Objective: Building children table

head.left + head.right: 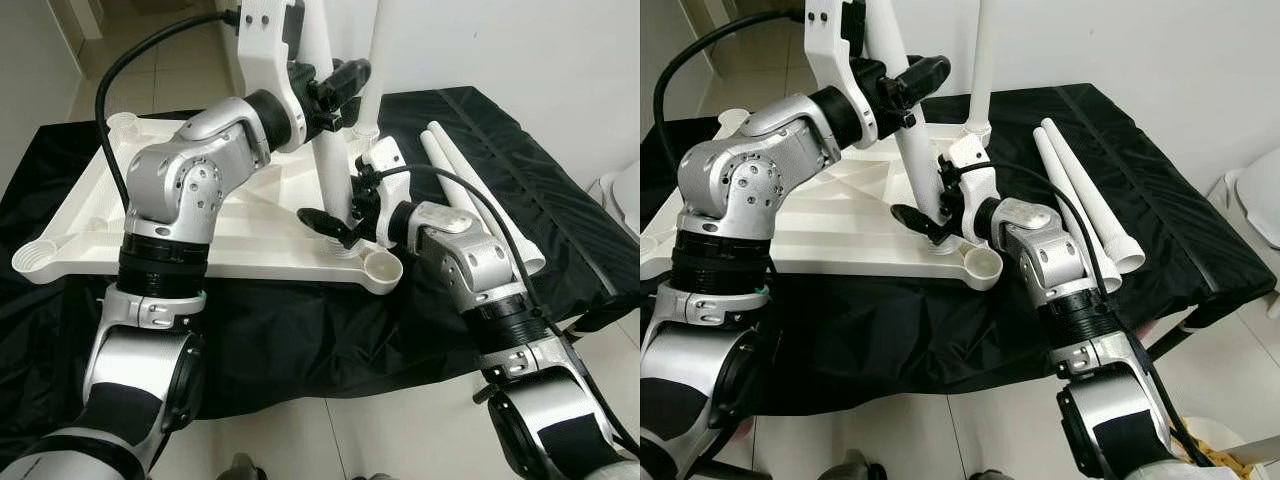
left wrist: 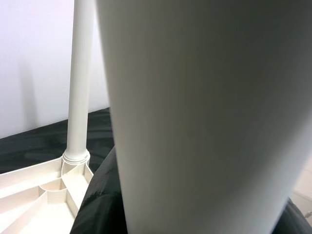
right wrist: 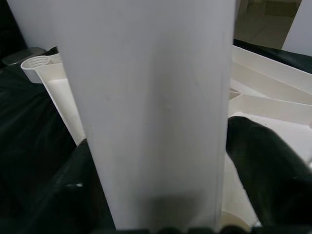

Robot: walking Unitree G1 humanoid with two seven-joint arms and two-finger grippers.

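A white plastic table top [image 1: 90, 215] lies upside down on a black cloth. One white leg [image 1: 372, 60] stands upright in its far right corner socket. A second white leg [image 1: 330, 165] leans slightly, its foot resting on the table top beside the near right corner socket [image 1: 383, 268], which holds nothing. My left gripper [image 1: 335, 95] is shut on this leg high up. My right gripper [image 1: 340, 215] is shut on it just above its foot. Up close, the held leg [image 2: 204, 122] appears in the left wrist view with the standing leg [image 2: 80, 78] behind it; it [image 3: 151, 107] also appears in the right wrist view.
Two loose white legs [image 1: 470, 190] lie side by side on the black cloth [image 1: 300, 330] to the right of the table top. A white object [image 1: 625, 195] sits at the far right edge. A white wall rises close behind, with tiled floor in front.
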